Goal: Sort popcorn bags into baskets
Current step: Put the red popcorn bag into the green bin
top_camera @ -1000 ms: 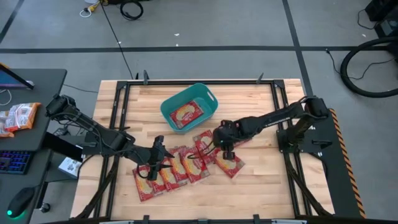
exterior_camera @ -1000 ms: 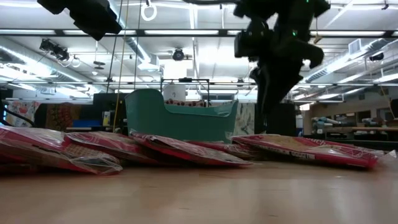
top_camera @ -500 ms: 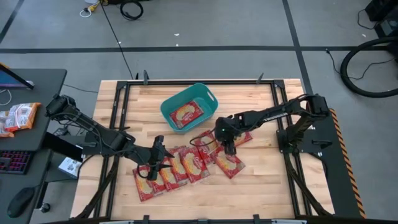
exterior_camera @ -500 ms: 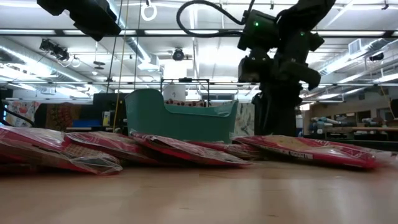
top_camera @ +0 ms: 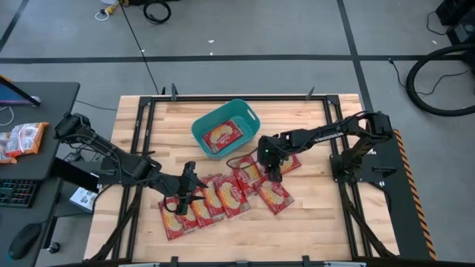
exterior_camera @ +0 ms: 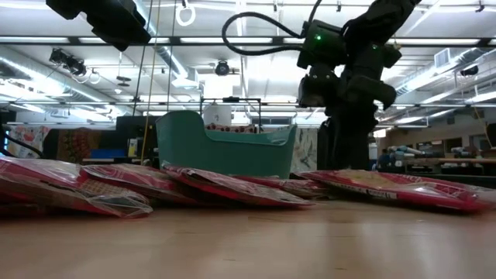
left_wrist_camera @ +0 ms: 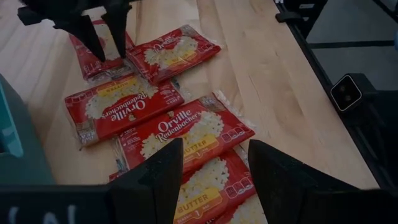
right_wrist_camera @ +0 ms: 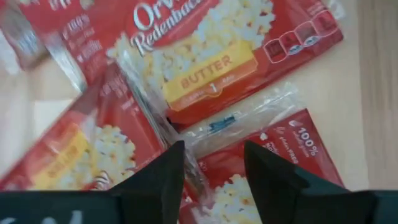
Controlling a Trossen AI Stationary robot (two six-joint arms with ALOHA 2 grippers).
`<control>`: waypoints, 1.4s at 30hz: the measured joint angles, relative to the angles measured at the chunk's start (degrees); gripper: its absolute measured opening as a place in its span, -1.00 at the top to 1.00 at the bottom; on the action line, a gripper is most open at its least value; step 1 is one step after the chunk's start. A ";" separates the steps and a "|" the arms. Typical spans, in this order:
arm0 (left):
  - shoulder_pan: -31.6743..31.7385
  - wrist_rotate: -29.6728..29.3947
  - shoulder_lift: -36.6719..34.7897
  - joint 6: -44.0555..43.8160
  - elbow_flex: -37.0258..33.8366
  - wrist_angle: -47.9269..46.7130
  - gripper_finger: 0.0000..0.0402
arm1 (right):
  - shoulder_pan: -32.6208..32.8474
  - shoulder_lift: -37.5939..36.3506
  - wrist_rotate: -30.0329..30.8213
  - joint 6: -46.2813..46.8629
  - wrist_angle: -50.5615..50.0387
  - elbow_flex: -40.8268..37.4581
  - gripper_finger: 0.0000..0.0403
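inside the teal basket lies one popcorn bag; right claw and left claw both gape empty.

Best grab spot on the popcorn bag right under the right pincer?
Probably the crimped clear end seam of that popcorn bag. It lies flat on the table, overlapped by neighbouring bags, so only a thin edge fits between the fingers. Bring the open right pincer straight down, jaws straddling the seam.

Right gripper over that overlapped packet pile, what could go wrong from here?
The right gripper hangs open over overlapping popcorn bags; closing at a seam might pinch two at once or only a clear edge flap, which could slip. The left gripper sits open over the same row, so a dragged bag may shift its target.
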 joint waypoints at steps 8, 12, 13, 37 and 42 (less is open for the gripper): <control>0.00 0.01 0.00 0.00 0.00 0.00 0.08 | -0.35 -1.30 -0.94 -0.08 -2.80 0.00 -0.11; 0.00 0.02 0.00 0.69 0.00 -0.05 0.08 | 0.52 -1.11 0.38 -0.31 -1.10 -1.97 -0.13; 0.00 0.01 0.00 0.83 0.00 -0.05 0.08 | 0.75 -0.93 0.38 -0.34 -0.37 -2.68 -0.13; -0.01 0.00 0.00 1.22 0.02 -0.01 0.08 | 4.64 -3.22 11.11 -0.08 3.00 -5.63 0.97; 0.07 -4.67 1.89 0.92 0.07 2.19 0.08 | 5.62 -6.80 16.19 -0.19 -0.89 -2.18 0.98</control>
